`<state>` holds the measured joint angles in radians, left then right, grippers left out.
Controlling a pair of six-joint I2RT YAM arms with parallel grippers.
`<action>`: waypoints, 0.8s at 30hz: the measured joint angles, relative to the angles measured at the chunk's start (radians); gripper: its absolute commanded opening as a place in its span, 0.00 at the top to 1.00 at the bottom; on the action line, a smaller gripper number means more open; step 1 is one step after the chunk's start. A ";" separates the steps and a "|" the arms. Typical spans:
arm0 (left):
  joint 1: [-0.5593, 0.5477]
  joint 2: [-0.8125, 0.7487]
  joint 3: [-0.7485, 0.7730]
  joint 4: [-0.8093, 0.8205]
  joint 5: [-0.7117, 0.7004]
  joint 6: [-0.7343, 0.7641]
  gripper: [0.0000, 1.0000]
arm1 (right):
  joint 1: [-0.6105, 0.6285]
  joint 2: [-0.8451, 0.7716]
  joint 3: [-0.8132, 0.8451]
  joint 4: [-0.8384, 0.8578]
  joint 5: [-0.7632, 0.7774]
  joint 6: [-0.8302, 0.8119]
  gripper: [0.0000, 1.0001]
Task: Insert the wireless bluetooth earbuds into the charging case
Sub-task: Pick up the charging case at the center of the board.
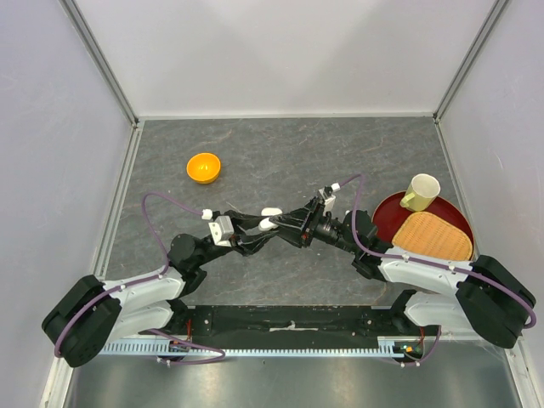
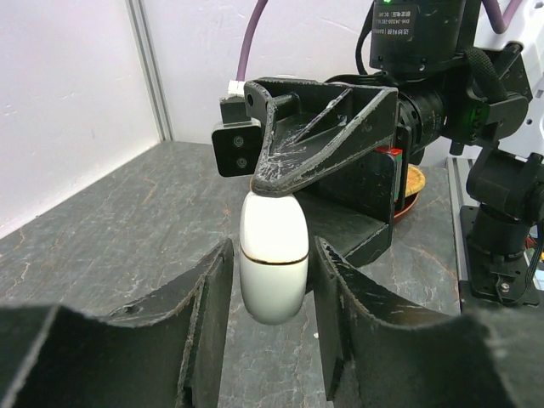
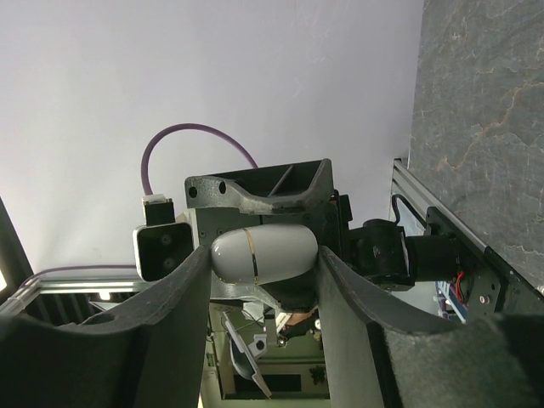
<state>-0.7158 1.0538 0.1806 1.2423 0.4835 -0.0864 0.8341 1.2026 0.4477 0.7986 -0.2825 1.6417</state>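
Across the top view, a grey, marble-veined bench (image 1: 280,144) is filling the floor of a white-walled enclosure (image 1: 280,51), with metal rails (image 1: 104,64) running up its far corners. An orange bowl (image 1: 204,167) is sitting toward the far left corner. A red plate (image 1: 384,214) at the right edge is carrying a pale cup (image 1: 420,192) and a woven mat (image 1: 435,236). The left arm (image 1: 136,293) and right arm (image 1: 425,272) are pointing inward, tips facing each other near the bench's middle, where the white charging case (image 1: 269,224) is showing between them.

From the left wrist, the left jaws are flanking the charging case (image 2: 274,255) closely on both sides; whether they are pressing it I cannot tell. It is standing upright between them, its upper end tucked under the scratched black right jaws.

From the right wrist, the right jaws are pinching the charging case (image 3: 263,253) by its two ends, holding it crosswise before the white wall, with grey bench surface showing along the right side.
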 measured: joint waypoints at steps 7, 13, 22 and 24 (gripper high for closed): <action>0.000 0.005 0.000 0.013 -0.003 0.000 0.69 | 0.000 0.000 0.000 0.000 0.003 -0.001 0.80; 0.000 0.018 -0.008 0.043 -0.010 0.000 0.82 | 0.000 -0.001 0.000 -0.001 0.003 0.000 0.80; 0.000 0.024 -0.016 0.053 -0.011 0.000 0.98 | 0.000 -0.002 0.000 -0.013 0.005 -0.001 0.45; -0.001 0.024 -0.023 0.055 -0.014 0.000 0.98 | 0.001 -0.005 0.000 -0.023 0.008 -0.007 0.29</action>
<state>-0.7166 1.0775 0.1581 1.2976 0.4698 -0.0860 0.8349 1.1980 0.4477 0.7761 -0.2749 1.6344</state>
